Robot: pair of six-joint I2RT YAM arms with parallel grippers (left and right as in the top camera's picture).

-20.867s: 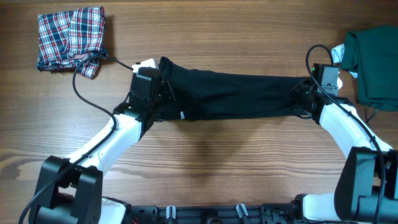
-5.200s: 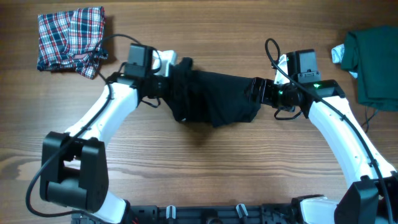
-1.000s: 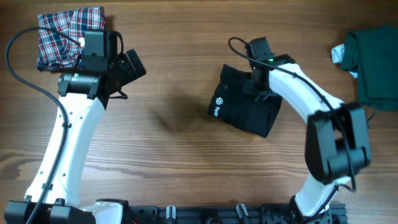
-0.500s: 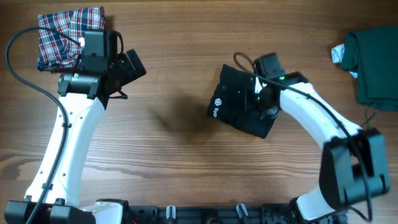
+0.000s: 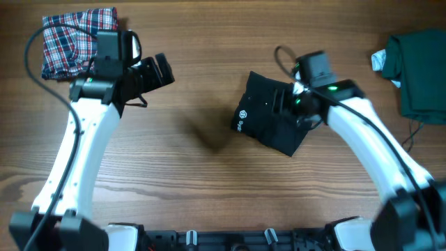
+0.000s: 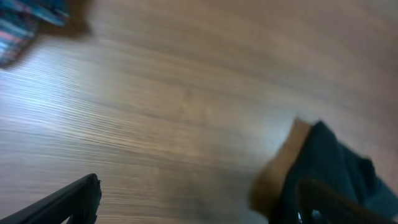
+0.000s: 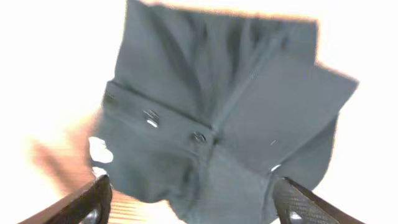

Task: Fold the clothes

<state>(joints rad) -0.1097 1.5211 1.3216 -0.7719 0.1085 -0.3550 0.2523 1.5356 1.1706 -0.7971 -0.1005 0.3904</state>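
Fingers (image 7: 93,199) of the right gripper (image 7: 193,208) are spread wide, one at each lower corner of the right wrist view, and the black shirt (image 7: 211,106) is seen lying beyond them with its buttons and placket facing up. From overhead, this gripper (image 5: 289,104) is placed over the 1 o'clock part of the shirt (image 5: 268,122); whether the cloth is touched cannot be told. The shirt is bunched into a compact, tilted bundle just to the 3 o'clock side of the middle of the wooden table (image 5: 209,181), with a small white logo (image 5: 244,116) at its 9 o'clock edge. The left gripper (image 5: 162,70) is also opened wide and is held well apart from the shirt, at about 10 o'clock. Just beyond it, in the 10 o'clock corner, a plaid garment (image 5: 77,38) is laid. A dark green garment (image 5: 418,70) is laid at the 2 o'clock edge.
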